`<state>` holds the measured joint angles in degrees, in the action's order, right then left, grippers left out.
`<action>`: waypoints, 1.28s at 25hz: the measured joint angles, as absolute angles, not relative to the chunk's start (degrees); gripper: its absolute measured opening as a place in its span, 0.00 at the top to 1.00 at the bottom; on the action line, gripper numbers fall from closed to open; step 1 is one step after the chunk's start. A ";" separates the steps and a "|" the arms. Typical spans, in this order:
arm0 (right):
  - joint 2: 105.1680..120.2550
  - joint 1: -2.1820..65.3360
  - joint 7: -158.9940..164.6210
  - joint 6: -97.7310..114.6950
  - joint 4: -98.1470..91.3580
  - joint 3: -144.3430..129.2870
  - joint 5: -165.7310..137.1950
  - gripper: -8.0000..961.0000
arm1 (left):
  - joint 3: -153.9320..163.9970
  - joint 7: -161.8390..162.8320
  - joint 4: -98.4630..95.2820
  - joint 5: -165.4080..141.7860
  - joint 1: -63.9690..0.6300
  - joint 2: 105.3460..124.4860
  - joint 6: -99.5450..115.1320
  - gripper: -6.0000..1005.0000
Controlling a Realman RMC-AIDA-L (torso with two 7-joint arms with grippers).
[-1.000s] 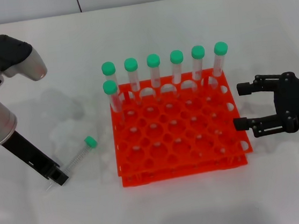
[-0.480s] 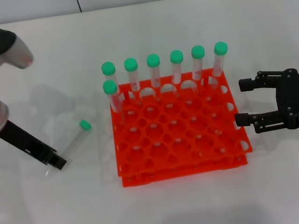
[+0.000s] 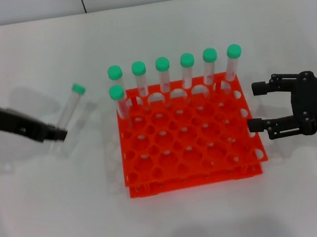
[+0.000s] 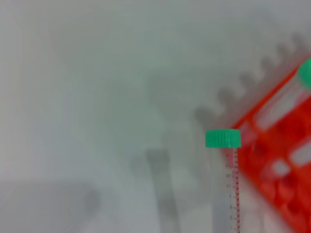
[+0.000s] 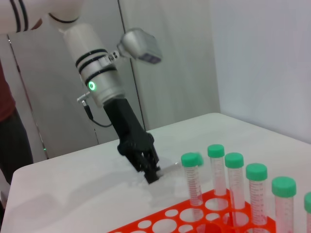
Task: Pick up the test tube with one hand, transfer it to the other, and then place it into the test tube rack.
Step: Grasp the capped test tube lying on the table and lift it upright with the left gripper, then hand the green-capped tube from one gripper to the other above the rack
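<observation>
The test tube point(image 3: 69, 110), clear with a green cap, hangs tilted above the table left of the orange-red rack point(image 3: 191, 181), cap end up and away from me. My left gripper point(image 3: 56, 135) is shut on its lower end. The left wrist view shows the tube point(image 4: 223, 184) beside the rack point(image 4: 284, 179). The right wrist view shows the left gripper point(image 5: 151, 174) holding the tube point(image 5: 170, 167). My right gripper point(image 3: 255, 106) is open and empty, just right of the rack, pointing at it.
Several identical green-capped tubes point(image 3: 187, 69) stand in the rack's back row, and one more point(image 3: 118, 100) stands in the second row at the left. The white table point(image 3: 56, 221) extends around the rack.
My left gripper has lifted the tube off the table and carried it up and away from me, tilting its cap upward. The right gripper has hardly moved.
</observation>
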<state>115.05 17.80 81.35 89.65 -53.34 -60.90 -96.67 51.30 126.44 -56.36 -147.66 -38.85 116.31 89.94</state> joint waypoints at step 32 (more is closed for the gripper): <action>115.04 20.91 81.83 88.14 -50.79 -60.99 -97.16 0.20 | 49.75 102.84 -70.54 -110.65 -25.57 116.96 91.05 0.80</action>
<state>115.04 20.91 81.83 88.14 -50.79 -60.99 -97.16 49.75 102.84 -70.54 -110.65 -25.57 116.96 91.05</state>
